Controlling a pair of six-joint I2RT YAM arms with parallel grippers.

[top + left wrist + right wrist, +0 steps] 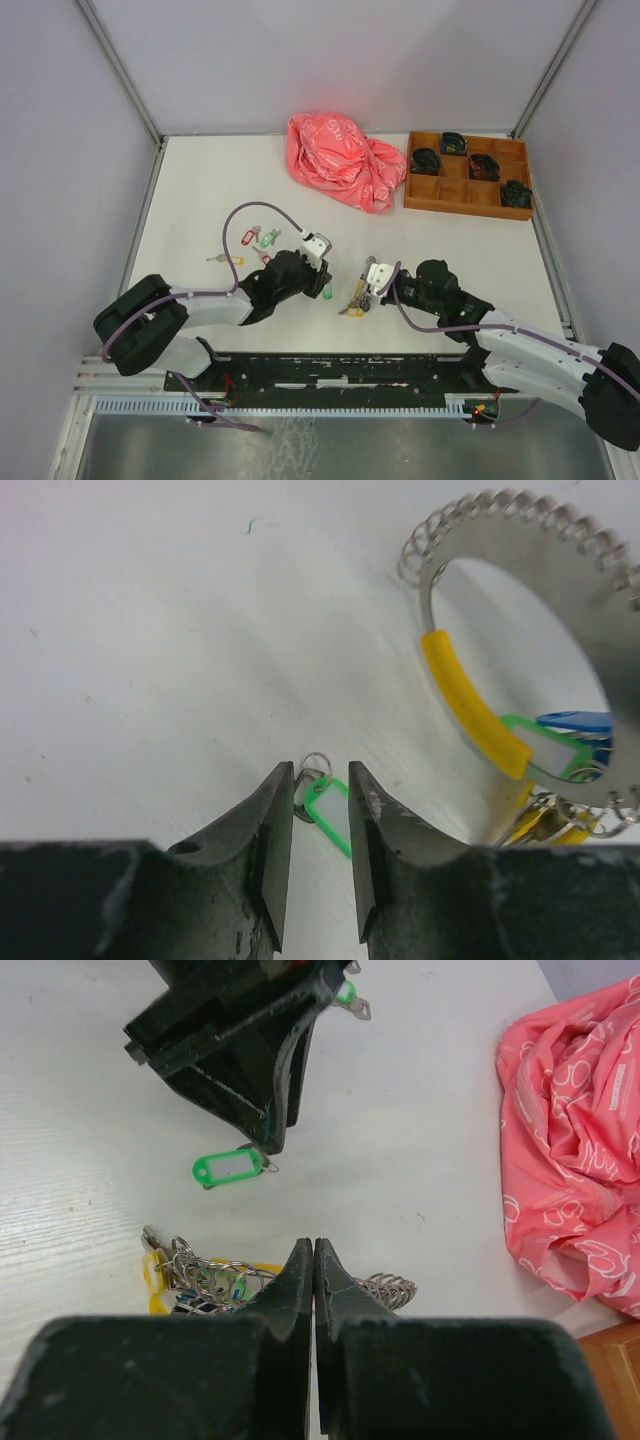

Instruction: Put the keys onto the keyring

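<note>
A green-tagged key lies flat on the white table between the open fingers of my left gripper; the fingers do not grip it. In the top view this key sits at the left gripper's tip. The keyring, a silvery coil loop with a yellow band, stands up just to the right with green, blue and yellow tagged keys hanging on it. My right gripper is shut on the keyring. In the top view the right gripper holds the ring at table centre.
Several loose tagged keys lie left of the left arm. A crumpled pink bag lies at the back. A wooden compartment tray with black bundles stands at the back right. The left gripper's body fills the upper left of the right wrist view.
</note>
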